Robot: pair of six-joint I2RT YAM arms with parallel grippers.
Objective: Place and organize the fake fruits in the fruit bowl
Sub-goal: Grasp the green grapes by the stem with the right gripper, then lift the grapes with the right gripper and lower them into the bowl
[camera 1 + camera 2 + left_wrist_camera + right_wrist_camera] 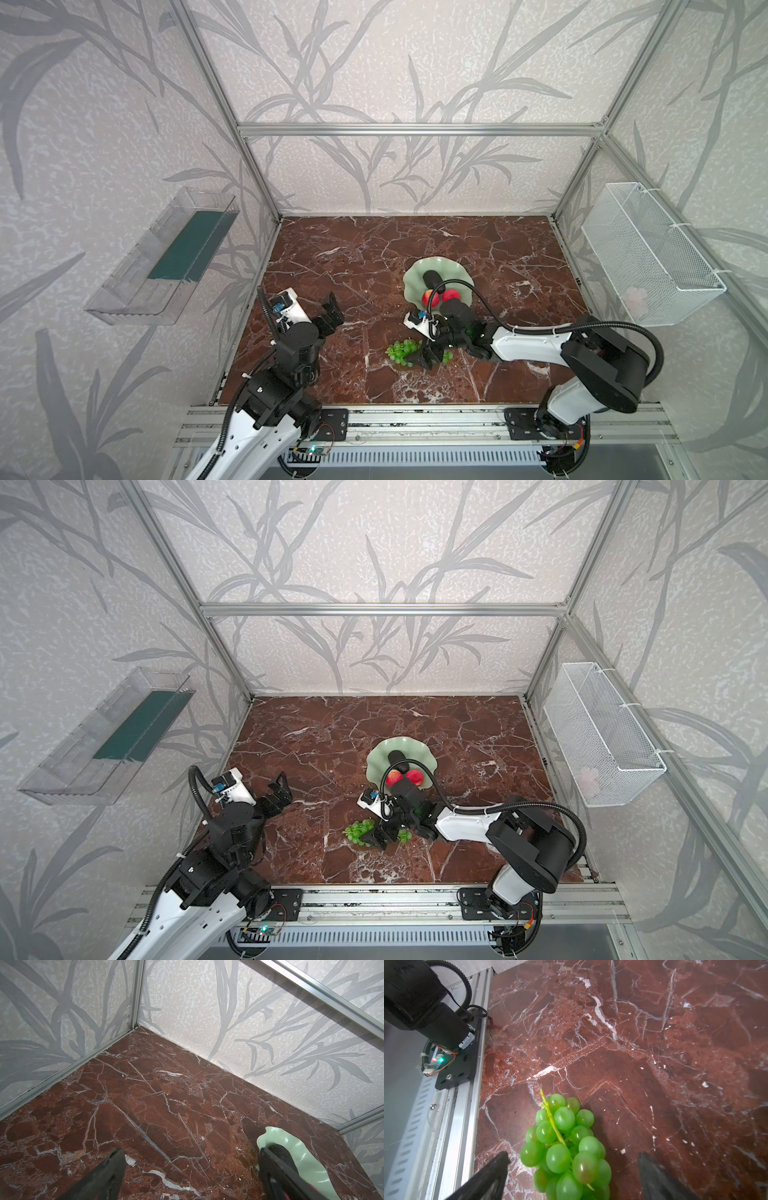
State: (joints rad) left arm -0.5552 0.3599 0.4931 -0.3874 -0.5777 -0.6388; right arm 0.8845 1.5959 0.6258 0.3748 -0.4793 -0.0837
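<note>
Only right wrist view: stem (551,1115) on grapes (564,1153).

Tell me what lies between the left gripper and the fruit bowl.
Only bare marble tabletop. In both top views the stretch from the open left gripper to the fruit bowl holds nothing else.

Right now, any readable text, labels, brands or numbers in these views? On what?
None legible.
No print shows on the pale green scalloped bowl, green grape bunch, white wire-mesh basket or clear plastic tray.
Small circuit board with lit LEDs by the rail: any markings too small to read.
</note>
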